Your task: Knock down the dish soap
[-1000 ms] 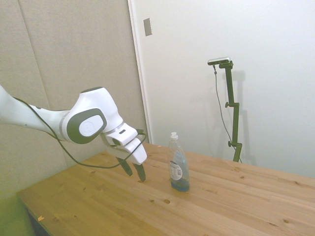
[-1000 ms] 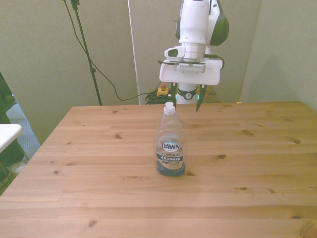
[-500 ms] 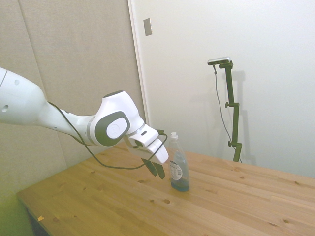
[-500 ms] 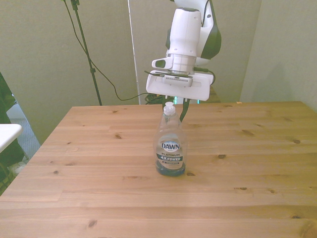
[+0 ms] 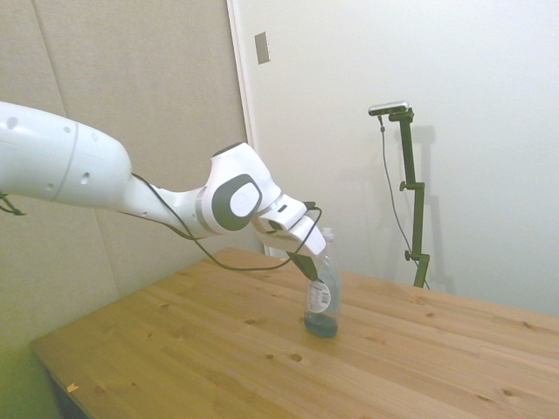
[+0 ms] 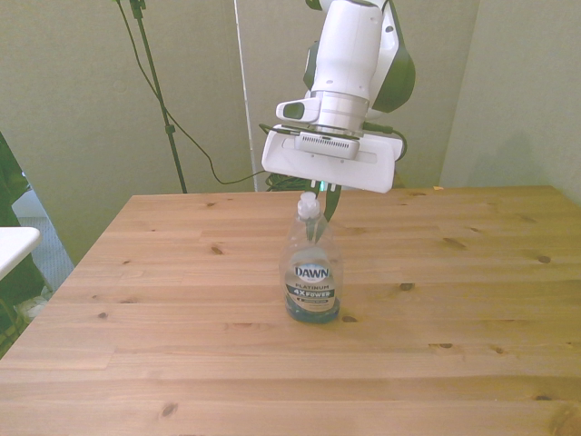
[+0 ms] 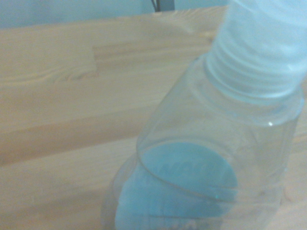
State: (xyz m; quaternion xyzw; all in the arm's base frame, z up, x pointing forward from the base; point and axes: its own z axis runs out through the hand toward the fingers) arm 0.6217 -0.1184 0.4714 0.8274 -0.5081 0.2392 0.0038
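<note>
From where I sit, the dish soap (image 6: 313,268) stands on the table (image 6: 472,309) near its middle, leaning slightly toward the camera in the front view, its base not yet off the wood as far as I can tell. It is a slim clear bottle with only a shallow pool of blue liquid at the bottom, so I judge it light and bottom-weighted: a push low down would likely just slide it on the smooth wood, while a push up at the neck or shoulder should tip it over its narrow base. The plastic looks thin and springy, not fragile, and slick enough that a glancing contact could slip off to one side. No grasp seems needed; the place to bear on it is high, just under the white cap (image 5: 328,234). The gripper (image 5: 307,269) is right there, its dark fingers (image 6: 330,205) against the upper part of the bottle on the side facing the robot, holding nothing. The bottle and the gripper's white body hide the gap, so I cannot tell how far apart the fingers stand. The wrist view is filled by the cap and clear shoulder from very close.
</note>
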